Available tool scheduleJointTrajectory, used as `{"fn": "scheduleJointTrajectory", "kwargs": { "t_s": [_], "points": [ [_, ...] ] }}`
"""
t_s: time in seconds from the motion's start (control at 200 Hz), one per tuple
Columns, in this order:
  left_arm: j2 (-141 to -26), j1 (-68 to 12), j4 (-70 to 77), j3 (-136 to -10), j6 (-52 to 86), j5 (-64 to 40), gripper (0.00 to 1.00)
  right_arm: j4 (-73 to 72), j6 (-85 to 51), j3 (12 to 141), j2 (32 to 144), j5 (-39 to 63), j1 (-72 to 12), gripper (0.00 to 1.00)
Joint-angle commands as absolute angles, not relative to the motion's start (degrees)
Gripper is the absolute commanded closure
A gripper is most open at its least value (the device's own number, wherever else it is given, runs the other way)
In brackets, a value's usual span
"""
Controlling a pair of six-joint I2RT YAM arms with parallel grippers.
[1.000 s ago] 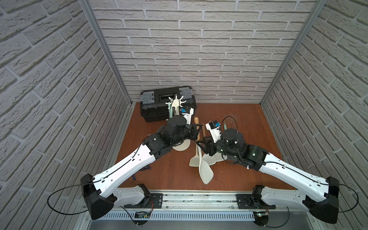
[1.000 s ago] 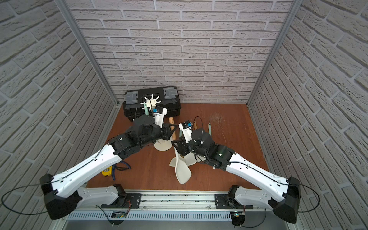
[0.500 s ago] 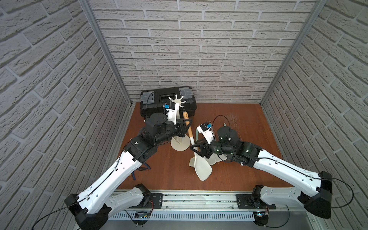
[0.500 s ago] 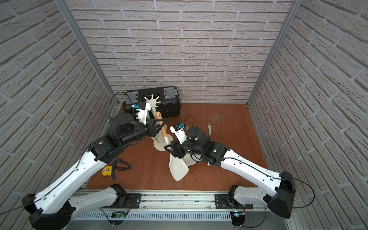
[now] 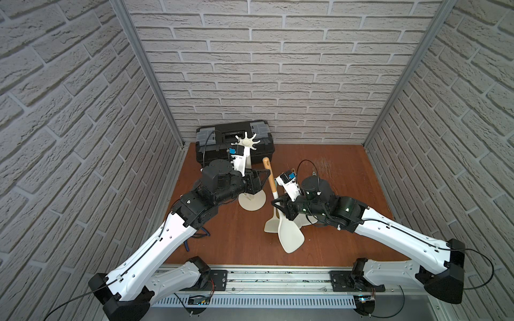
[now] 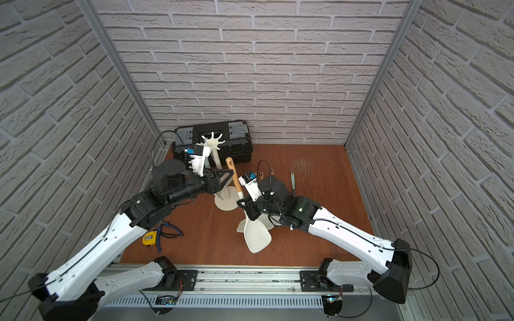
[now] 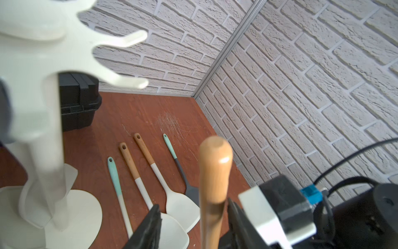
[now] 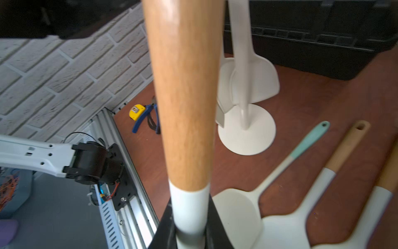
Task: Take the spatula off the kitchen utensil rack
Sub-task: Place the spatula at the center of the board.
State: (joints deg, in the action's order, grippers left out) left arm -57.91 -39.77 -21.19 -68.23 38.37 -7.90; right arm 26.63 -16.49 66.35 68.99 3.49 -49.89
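The spatula (image 5: pixel 269 175) has a wooden handle and a white neck and blade (image 5: pixel 290 236). It stands tilted above the table, off the kitchen utensil rack (image 5: pixel 251 201), just right of the rack's base. My right gripper (image 8: pixel 189 232) is shut on the white neck, just below the wood, as in a top view (image 6: pixel 244 204). My left gripper (image 7: pixel 192 203) is open around the wooden handle (image 7: pixel 213 172), with a gap on each side. The rack's cream crown (image 6: pixel 212 142) shows behind the left wrist.
A black toolbox (image 5: pixel 217 144) stands against the back wall behind the rack. Several utensils (image 7: pixel 137 172) lie side by side on the table to the right. Another white utensil (image 8: pixel 258 82) hangs beside the rack's pole. A yellow tape measure (image 6: pixel 148 239) and blue pliers (image 6: pixel 167 233) lie front left.
My left gripper has opened and let go of the wooden handle. My right gripper has closed on the spatula's white neck. The spatula has stayed tilted beside the rack.
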Motion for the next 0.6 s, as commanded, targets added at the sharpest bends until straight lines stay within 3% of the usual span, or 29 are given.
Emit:
{"fn": "scheduleJointTrajectory", "kwargs": {
  "t_s": [0.0, 0.2, 0.385, 0.595],
  "points": [
    [-56.0, -39.3, -23.3, -69.9, 35.7, -4.4, 0.41, 38.8, -7.8, 74.3, 67.6, -7.2, -47.7, 0.97],
    [-55.7, -38.2, -25.1, -69.7, 33.9, -4.5, 0.39, 54.3, -0.1, 81.0, 72.5, -6.6, -29.5, 0.97],
    [-56.7, -36.2, -25.9, -69.4, 33.2, -7.0, 0.38, 47.5, 10.1, 71.9, 72.6, -11.8, -20.9, 0.97],
    [-58.0, -32.3, -24.2, -67.4, 34.2, -11.8, 0.38, 42.3, 6.9, 67.6, 77.6, -9.9, -5.7, 0.97]
  ]
}}
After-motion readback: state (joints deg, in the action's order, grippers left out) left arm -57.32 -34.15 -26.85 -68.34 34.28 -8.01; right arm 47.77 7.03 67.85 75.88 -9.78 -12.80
